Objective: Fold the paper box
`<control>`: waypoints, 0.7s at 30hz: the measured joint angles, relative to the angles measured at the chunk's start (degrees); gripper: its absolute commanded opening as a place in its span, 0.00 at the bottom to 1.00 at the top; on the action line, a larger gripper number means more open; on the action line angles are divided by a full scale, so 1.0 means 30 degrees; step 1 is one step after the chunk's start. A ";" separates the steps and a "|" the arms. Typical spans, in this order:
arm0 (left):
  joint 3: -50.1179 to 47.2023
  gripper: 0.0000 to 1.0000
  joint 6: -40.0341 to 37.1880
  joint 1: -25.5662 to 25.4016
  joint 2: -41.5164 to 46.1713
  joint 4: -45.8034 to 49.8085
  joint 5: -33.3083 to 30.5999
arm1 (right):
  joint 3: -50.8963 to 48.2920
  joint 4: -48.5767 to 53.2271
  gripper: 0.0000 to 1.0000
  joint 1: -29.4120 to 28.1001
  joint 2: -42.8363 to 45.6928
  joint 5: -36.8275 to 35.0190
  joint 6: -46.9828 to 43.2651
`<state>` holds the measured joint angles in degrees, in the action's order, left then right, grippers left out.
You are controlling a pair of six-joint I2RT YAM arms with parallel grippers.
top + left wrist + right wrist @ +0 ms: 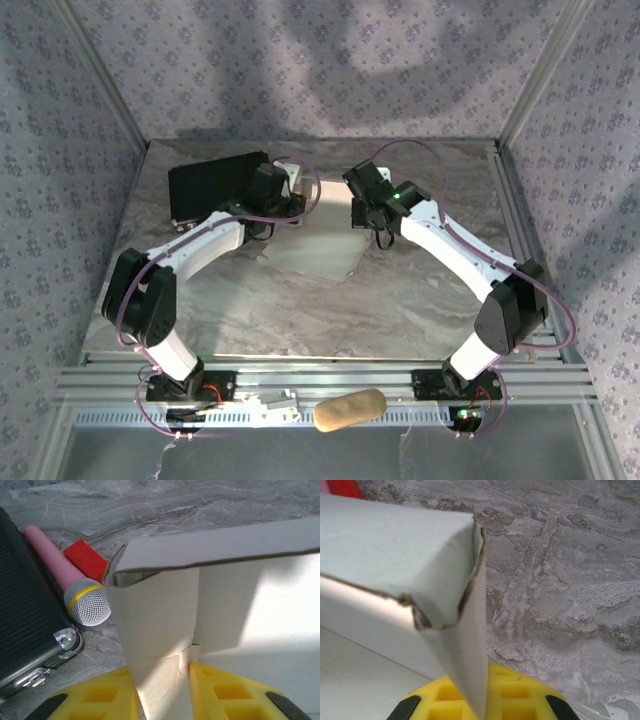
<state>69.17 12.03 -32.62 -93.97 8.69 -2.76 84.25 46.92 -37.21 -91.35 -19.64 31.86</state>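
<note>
The paper box [325,245] is a white cardboard sheet, partly folded, lying mid-table between both arms. In the left wrist view a raised white panel of the box [225,605] stands up between the yellow fingers [100,695], and my left gripper [162,680] is partly open around it. From above, the left gripper [285,195] is at the sheet's far left corner. In the right wrist view a folded corner of the box [385,545] with a torn-looking edge rises over my right gripper [482,700], which is shut on a thin wall of it. The right gripper [365,212] is at the far right edge.
A black hard case [215,185] lies at the back left, right beside the left gripper. Next to the case [25,615] lie a pink microphone [75,587] and a red block [87,560]. A tan oblong object [350,410] rests on the front rail.
</note>
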 measured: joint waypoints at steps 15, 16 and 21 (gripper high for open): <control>-0.0117 0.00 0.0423 0.0051 -0.0007 -0.0503 -0.0539 | 0.0000 -0.0117 0.00 0.0124 0.0000 0.0102 0.0000; -0.0117 0.00 0.0517 -0.0109 -0.0007 -0.0408 -0.1071 | 0.0000 -0.0138 0.00 0.0124 0.0000 0.0153 0.0000; -0.0117 0.09 0.1071 -0.0750 -0.0007 -0.0240 -0.3038 | 0.0000 -0.0138 0.00 0.0124 0.0000 0.0233 0.0000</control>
<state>68.82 15.25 -34.87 -94.00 7.97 -11.88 84.25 46.50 -36.84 -91.35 -18.94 31.86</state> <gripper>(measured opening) 0.054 0.060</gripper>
